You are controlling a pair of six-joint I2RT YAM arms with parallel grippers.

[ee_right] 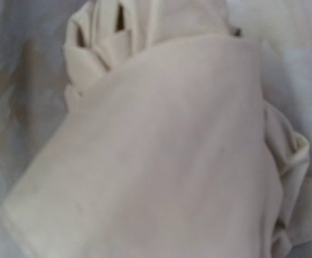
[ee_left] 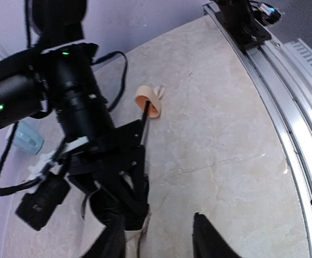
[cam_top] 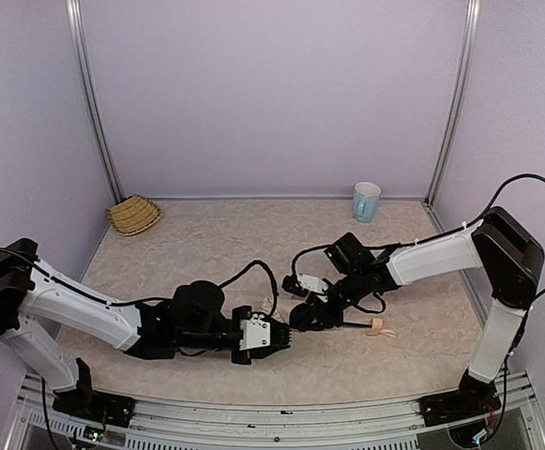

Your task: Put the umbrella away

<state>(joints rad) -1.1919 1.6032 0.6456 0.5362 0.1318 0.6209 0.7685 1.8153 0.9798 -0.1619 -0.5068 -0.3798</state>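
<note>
Right tool clamped on cream-beige crinkled-fabric umbrella at folded canopy; fabric fills right wrist view. Umbrella lies on beige marbled desk, centre-front. Thin black shaft runs out to small tan handle on right side. Left tool fingers apart, bare desk between them, just beside canopy end. Woven straw basket in far-left corner, pale blue mug at far right, both well apart from umbrella.
</note>
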